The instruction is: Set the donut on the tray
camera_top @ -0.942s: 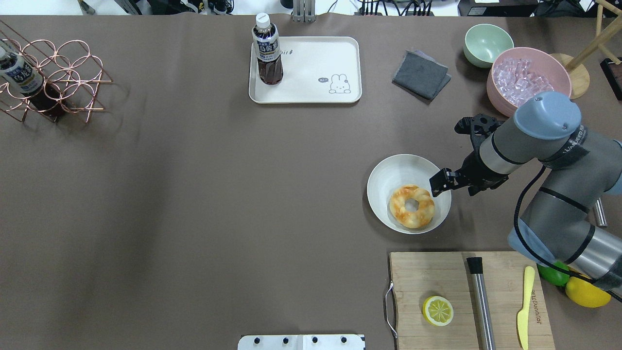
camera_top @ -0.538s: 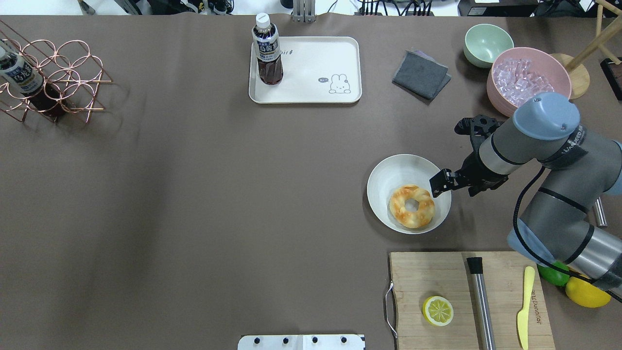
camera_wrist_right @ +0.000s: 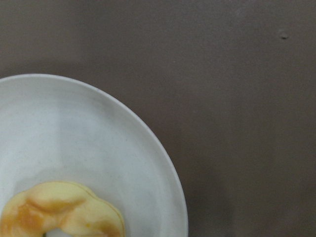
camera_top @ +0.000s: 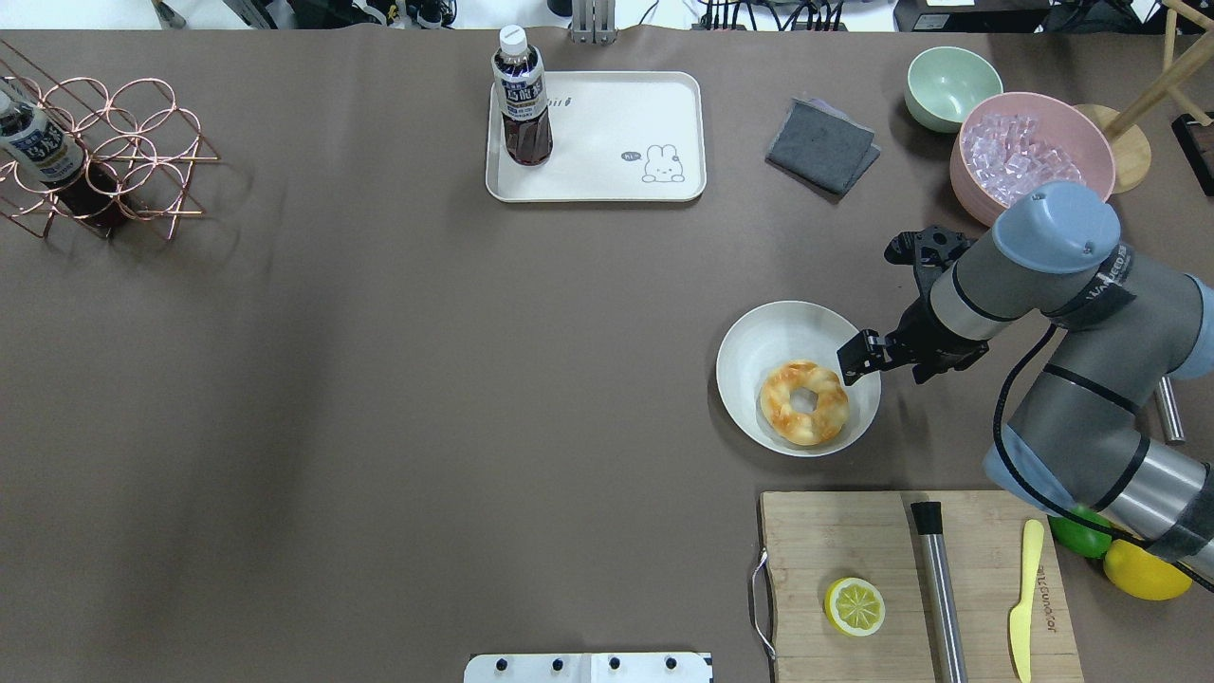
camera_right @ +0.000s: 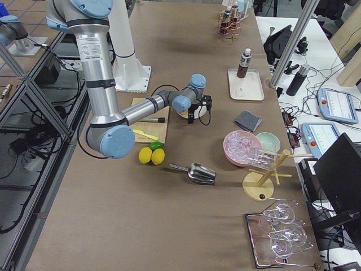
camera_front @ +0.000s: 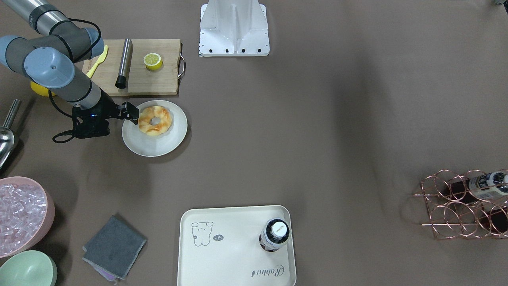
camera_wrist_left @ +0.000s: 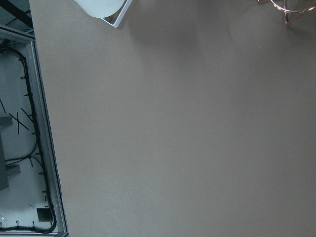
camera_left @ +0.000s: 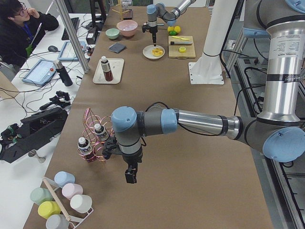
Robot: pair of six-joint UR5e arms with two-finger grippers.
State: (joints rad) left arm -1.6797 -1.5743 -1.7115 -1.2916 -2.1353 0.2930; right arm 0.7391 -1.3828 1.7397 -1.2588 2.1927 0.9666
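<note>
Hovering over white plate point(camera_top: 768, 332) rim, right gripper point(camera_top: 858, 359) just beside donut point(camera_top: 803, 402) — cannot tell how wide jaws stand. Donut lies on plate; tray point(camera_top: 607, 123) well apart from plate, bottle point(camera_top: 522, 104) on it.

Round white plate point(camera_top: 778, 332) just beyond wooden cutting board point(camera_top: 835, 531). On board: halved lemon point(camera_top: 855, 606), steel rod point(camera_top: 939, 593), yellow knife point(camera_top: 1020, 607) (all lying apart). Grey cloth point(camera_top: 821, 144) near green bowl point(camera_top: 951, 87). Pink bowl point(camera_top: 963, 194) holds ice. Copper rack point(camera_top: 114, 156) cradles bottle point(camera_top: 38, 142).

A long brown-covered table point(camera_top: 379, 379) stands beside a white desk point(camera_left: 28, 95) cluttered with cables.
</note>
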